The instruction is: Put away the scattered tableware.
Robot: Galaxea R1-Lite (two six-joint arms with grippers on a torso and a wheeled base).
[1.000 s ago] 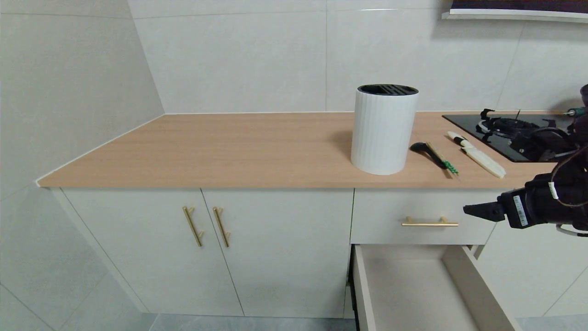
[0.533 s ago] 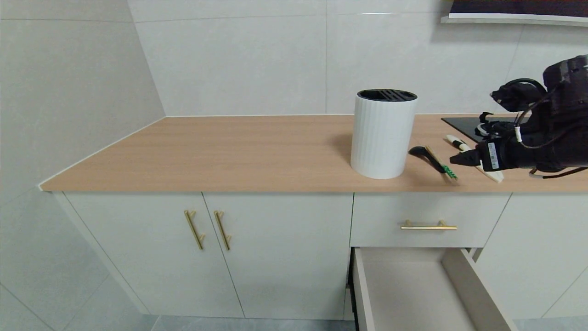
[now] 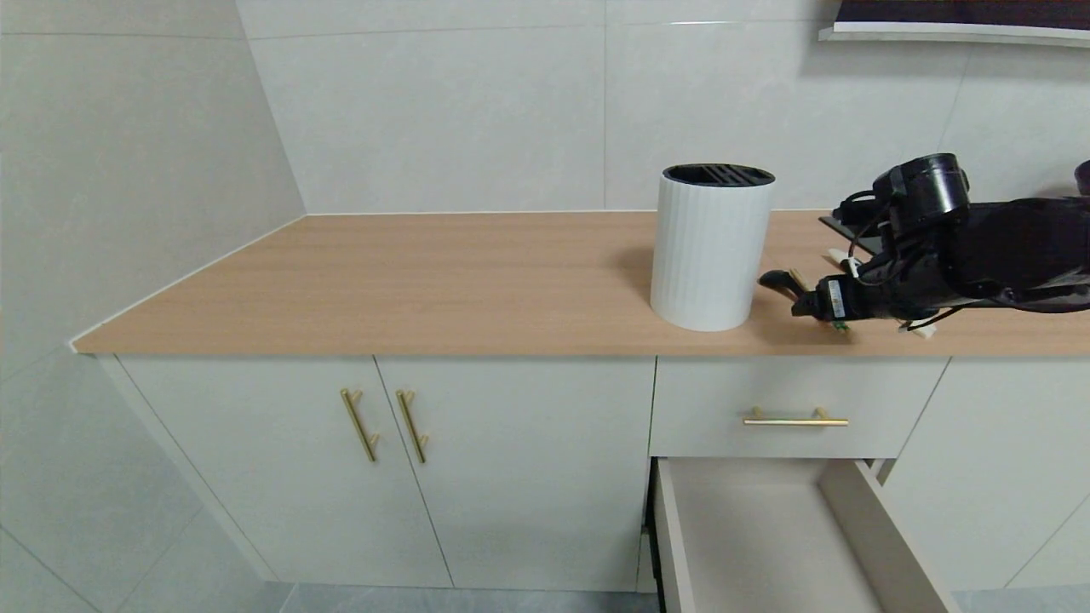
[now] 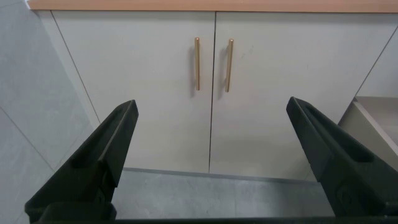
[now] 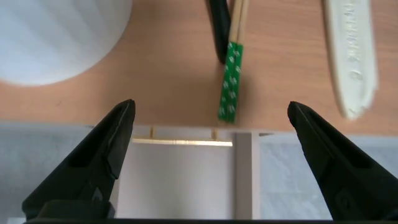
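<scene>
The right arm (image 3: 1005, 247) covers most of the chopsticks (image 3: 839, 325) and knife (image 3: 920, 330), which lie at three o'clock of the holder (image 3: 711, 247) on the surface (image 3: 426, 281). Only their ends and the spoon's (image 3: 775, 278) dark end show. The open drawer (image 3: 673, 528), toward the holder's six o'clock, runs off the picture's edge. In the right wrist view, holder, spoon and knife are cut off.
</scene>
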